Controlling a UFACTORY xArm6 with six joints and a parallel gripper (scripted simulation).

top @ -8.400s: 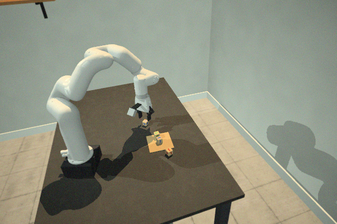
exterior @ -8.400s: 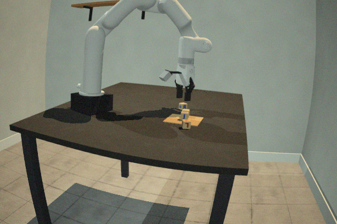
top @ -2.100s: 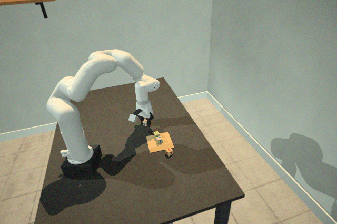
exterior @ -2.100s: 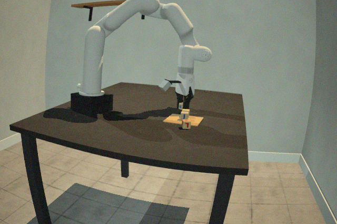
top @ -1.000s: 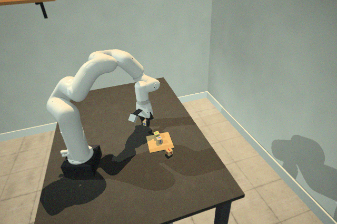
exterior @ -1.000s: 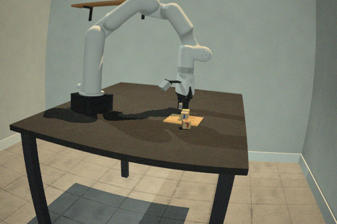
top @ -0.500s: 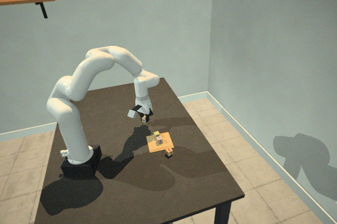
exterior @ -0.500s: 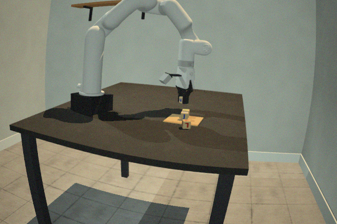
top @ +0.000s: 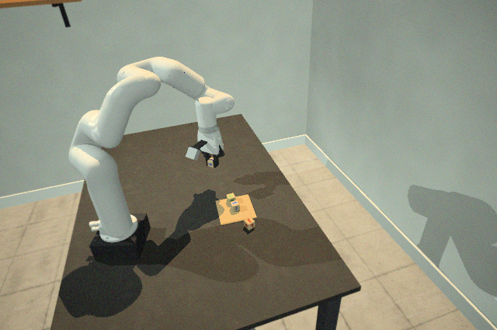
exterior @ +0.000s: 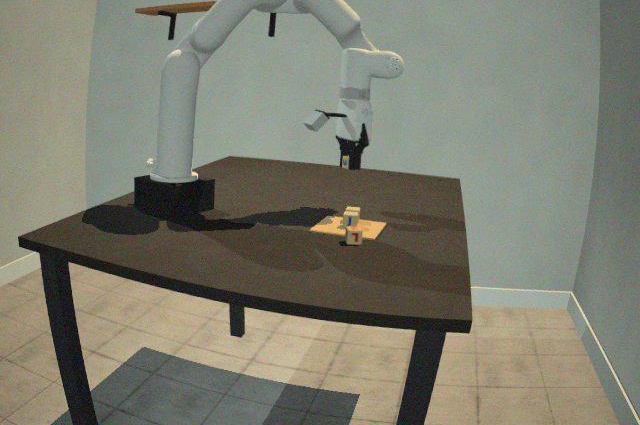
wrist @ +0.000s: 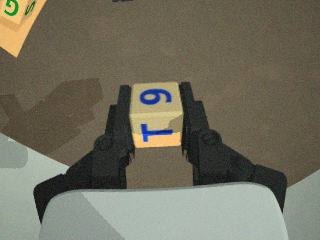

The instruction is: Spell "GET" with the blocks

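My gripper (top: 211,161) (exterior: 347,160) (wrist: 155,99) is shut on a wooden block (top: 210,162) (exterior: 344,160) (wrist: 156,116) with a blue T and a blue 9 on two of its faces. It holds the block in the air above the table, well away from the orange mat (top: 225,218) (exterior: 376,228) (wrist: 20,42). On the mat stand a block with green marks (top: 230,196) (exterior: 353,211) (wrist: 15,6), a G showing in the wrist view, and a block with blue marks (top: 234,206) (exterior: 351,221) beside it.
A block with red marks (top: 249,224) (exterior: 354,237) lies on the dark table (top: 192,278) (exterior: 258,265) just past the mat's edge. The robot's base (top: 116,244) (exterior: 173,195) stands at the table's left side. A wall shelf (top: 39,0) hangs high.
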